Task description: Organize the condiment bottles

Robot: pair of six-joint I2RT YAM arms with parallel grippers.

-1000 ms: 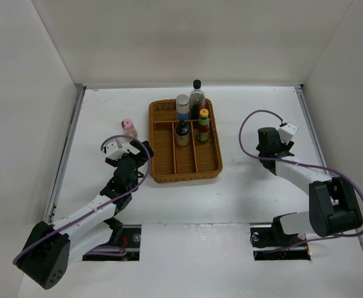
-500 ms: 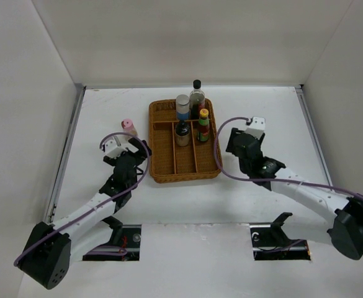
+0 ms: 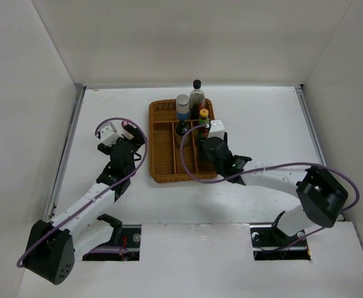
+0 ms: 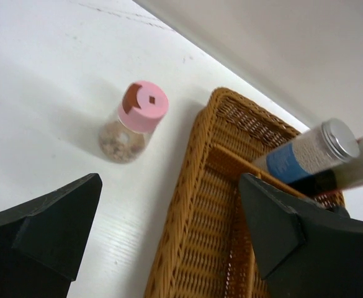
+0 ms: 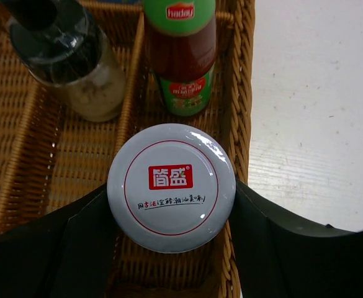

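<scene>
So the right gripper (image 5: 172,205) is clamped on the squat white-lidded jar (image 5: 172,177), one finger pressed against each side of the lid. It's holding it over the right-hand lane of the wicker tray (image 3: 184,176), just on the near side of the yellow-capped bottle (image 5: 181,59). That makes sense to me: the back of that lane is taken, so the next free slot is right in front. The jar looks about as wide as the lane, which I guess is why it's gripped dead centre and at a slant. Can't tell if it's touching the tray floor yet or hanging just over it.

The short dark black-capped bottle (image 5: 69,53) is one lane over, and the grey-lidded blue-labelled jar (image 4: 305,152) and tall dark black-capped bottle (image 3: 197,93) are in the back row.

Only straggler: the pink-lidded jar (image 4: 134,121), upright on the table (image 4: 44,74) just outside the tray's left wall. The left gripper (image 4: 169,186) is spread wide and empty, aimed at it. Looks lined up for a grab, but the jar is ahead of the fingers, not between them.
</scene>
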